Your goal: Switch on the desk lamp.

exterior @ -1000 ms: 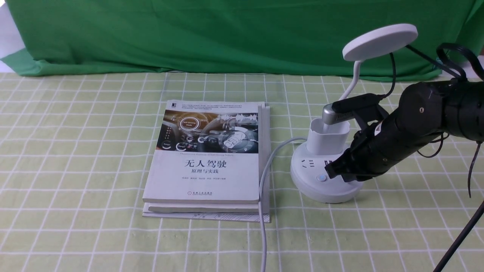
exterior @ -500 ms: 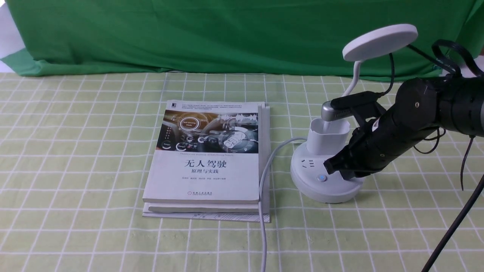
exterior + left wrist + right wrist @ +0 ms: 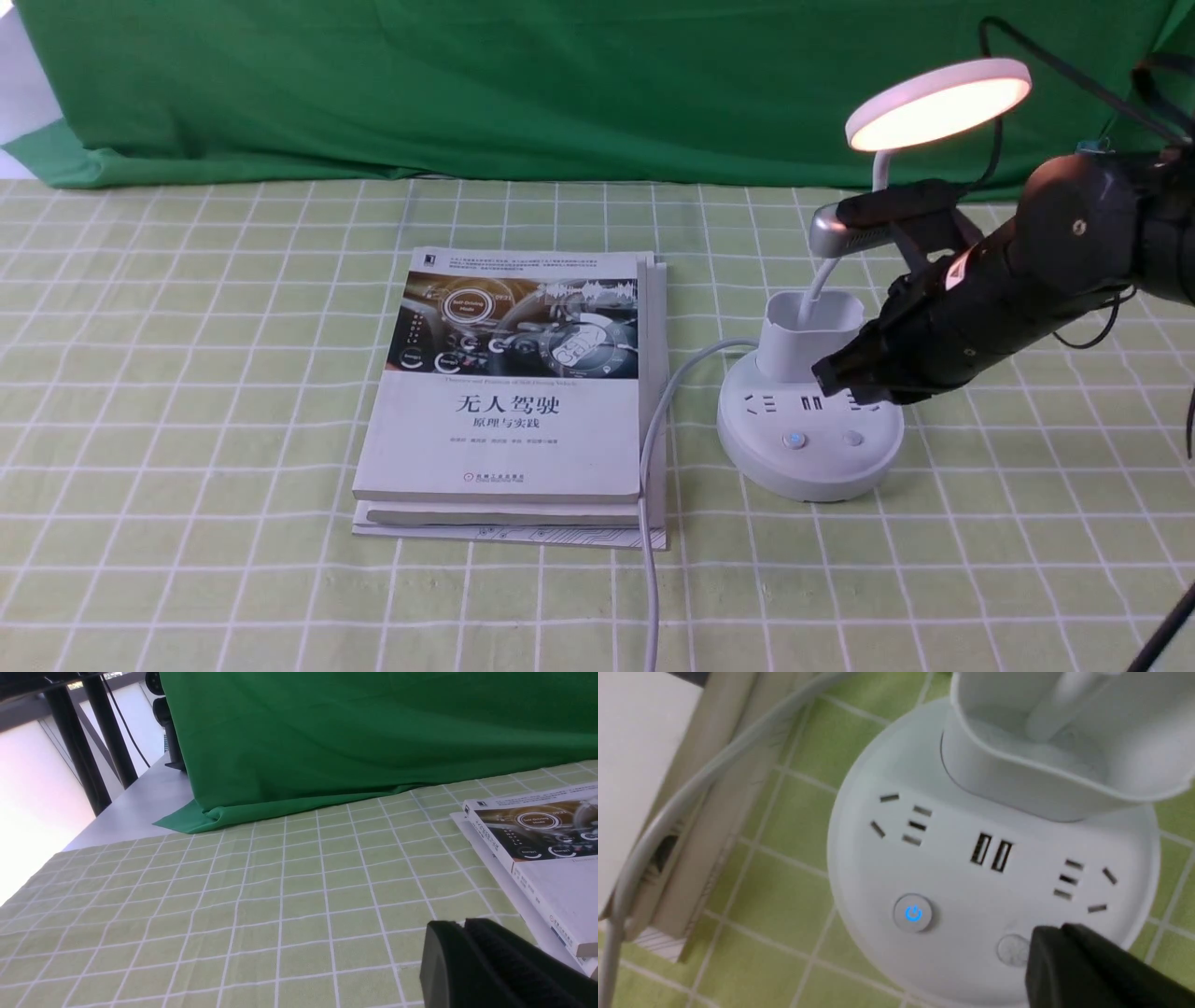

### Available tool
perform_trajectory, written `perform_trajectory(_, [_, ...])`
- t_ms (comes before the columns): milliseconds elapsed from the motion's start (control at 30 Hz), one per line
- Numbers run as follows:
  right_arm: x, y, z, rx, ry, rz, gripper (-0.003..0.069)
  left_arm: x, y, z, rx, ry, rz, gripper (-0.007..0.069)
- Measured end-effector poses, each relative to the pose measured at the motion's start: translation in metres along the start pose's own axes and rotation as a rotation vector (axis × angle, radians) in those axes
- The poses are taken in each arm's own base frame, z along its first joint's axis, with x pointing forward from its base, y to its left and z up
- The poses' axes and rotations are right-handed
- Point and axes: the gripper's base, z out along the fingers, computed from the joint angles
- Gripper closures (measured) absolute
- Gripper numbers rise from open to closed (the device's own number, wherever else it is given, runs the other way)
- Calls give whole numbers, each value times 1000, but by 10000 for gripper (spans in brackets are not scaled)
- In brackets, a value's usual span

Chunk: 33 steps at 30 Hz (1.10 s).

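The white desk lamp stands right of centre on the table. Its round disc head (image 3: 938, 103) glows warm orange. The gooseneck rises from the cup-like holder (image 3: 808, 347) on the round base (image 3: 808, 448). The base carries sockets, a blue-lit power button (image 3: 794, 441) and a plain round button (image 3: 851, 437). My right gripper (image 3: 826, 381) is shut and empty, hovering just above the base's right side. In the right wrist view its tip (image 3: 1057, 940) is beside the plain button (image 3: 1011, 950), with the blue button (image 3: 913, 913) further off. My left gripper (image 3: 462, 927) is shut and empty above the tablecloth.
A stack of books (image 3: 518, 397) lies left of the lamp and also shows in the left wrist view (image 3: 537, 844). The lamp's white cord (image 3: 649, 485) runs along the books' right side toward the front edge. A green cloth backdrop (image 3: 523, 84) hangs behind the checked tablecloth.
The lamp head has lit up. My right gripper has lifted up and to the right off the base, uncovering the plain round button.
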Motion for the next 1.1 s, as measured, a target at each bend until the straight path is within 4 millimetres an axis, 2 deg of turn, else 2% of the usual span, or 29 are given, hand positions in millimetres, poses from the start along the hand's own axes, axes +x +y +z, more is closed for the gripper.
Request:
perform_trajectory(233, [35, 7, -32, -8, 28, 3, 625, 0, 0, 0, 0, 0, 0, 606])
perform_trajectory(267, [49, 11, -44, -10, 18, 12, 625, 0, 0, 0, 0, 0, 0, 606])
perform_trajectory(300, [50, 12, -46, -11, 16, 12, 625, 0, 0, 0, 0, 0, 0, 606])
perform_trajectory(367, [69, 17, -69, -14, -18, 28, 625, 0, 0, 0, 0, 0, 0, 606])
perform_trajectory(467, [86, 19, -87, -15, -39, 39, 625, 0, 0, 0, 0, 0, 0, 606])
perform_trajectory(500, [100, 21, -97, -19, -24, 58, 625, 0, 0, 0, 0, 0, 0, 606])
perform_trajectory(533, [101, 21, -99, -20, -26, 62, 625, 0, 0, 0, 0, 0, 0, 606])
perform_trajectory(600, [118, 24, -117, -28, -8, 113, 624, 0, 0, 0, 0, 0, 0, 606])
perform_trajectory(833, [133, 27, -155, -32, -135, 138, 606, 0, 0, 0, 0, 0, 0, 606])
perform_trajectory(967, [137, 27, -167, -18, -195, 124, 606, 0, 0, 0, 0, 0, 0, 606])
perform_trajectory(1100, [142, 24, -172, 17, -358, 77, 632, 0, 0, 0, 0, 0, 0, 606])
